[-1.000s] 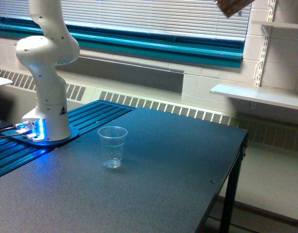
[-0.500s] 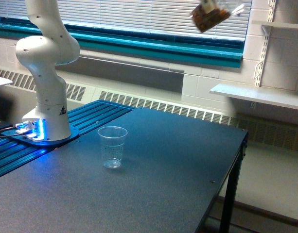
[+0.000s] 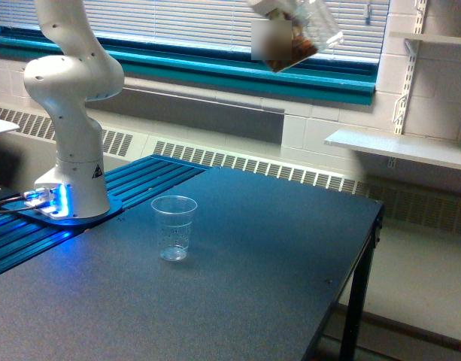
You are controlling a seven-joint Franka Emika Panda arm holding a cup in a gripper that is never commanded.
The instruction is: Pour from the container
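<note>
The container (image 3: pixel 304 36), a clear vessel with brown material inside, hangs tilted high in the air at the top of the exterior view, in front of the window blinds. My gripper (image 3: pixel 275 9) shows only partly at the top edge and is shut on the container; a blurred patch covers the container's left side. A clear ridged plastic cup (image 3: pixel 174 226) stands upright on the dark table (image 3: pixel 275 263), far below the container and to the exterior view's left of it. The cup looks empty.
The white arm base (image 3: pixel 71 143) stands at the exterior view's left on a blue-lit mount. The table's right edge (image 3: pixel 365 248) drops to the floor. A white shelf (image 3: pixel 399 147) juts from the wall at the right.
The container has travelled from the top right corner toward the exterior view's left and slightly down, and more of it and the gripper is in view. The cup has not moved.
</note>
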